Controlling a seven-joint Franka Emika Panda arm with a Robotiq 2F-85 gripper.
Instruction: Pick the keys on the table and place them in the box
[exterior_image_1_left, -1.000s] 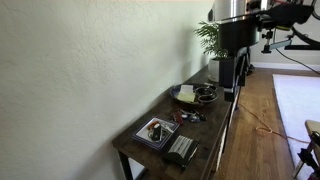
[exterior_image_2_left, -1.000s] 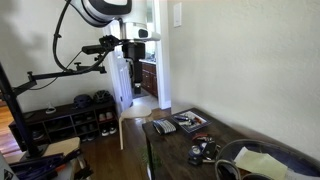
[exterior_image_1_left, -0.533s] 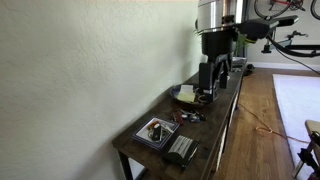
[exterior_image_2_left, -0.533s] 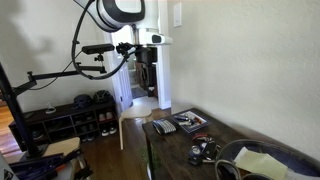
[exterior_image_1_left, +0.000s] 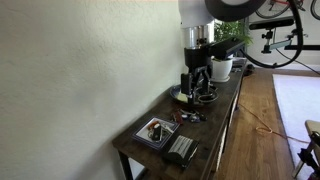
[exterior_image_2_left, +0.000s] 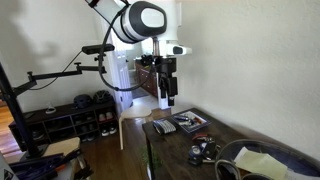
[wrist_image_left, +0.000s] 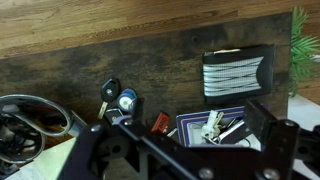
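Note:
The keys (wrist_image_left: 116, 97), a dark bunch with a black fob, a blue round tag and a red tag, lie on the dark wooden table (wrist_image_left: 160, 62) between a dark bowl and the box. They also show in both exterior views (exterior_image_1_left: 188, 116) (exterior_image_2_left: 203, 150). The box (wrist_image_left: 190, 124), shallow with a pale rim, holds a few small objects; it shows in both exterior views (exterior_image_1_left: 157, 132) (exterior_image_2_left: 190, 122). My gripper (wrist_image_left: 188, 142) is open and empty. It hangs well above the table in both exterior views (exterior_image_1_left: 196, 92) (exterior_image_2_left: 166, 97).
A black ribbed rectangular object (wrist_image_left: 236, 68) lies beyond the box at the table's end (exterior_image_1_left: 182, 150). A dark round bowl (wrist_image_left: 30, 115) with a yellow-green paper in it stands on the keys' other side. A potted plant (exterior_image_1_left: 222, 62) stands at the far end. A wall runs along the table.
The arm has moved a little in towards the wall, and the gripper has come lower. Nothing on the table has moved.

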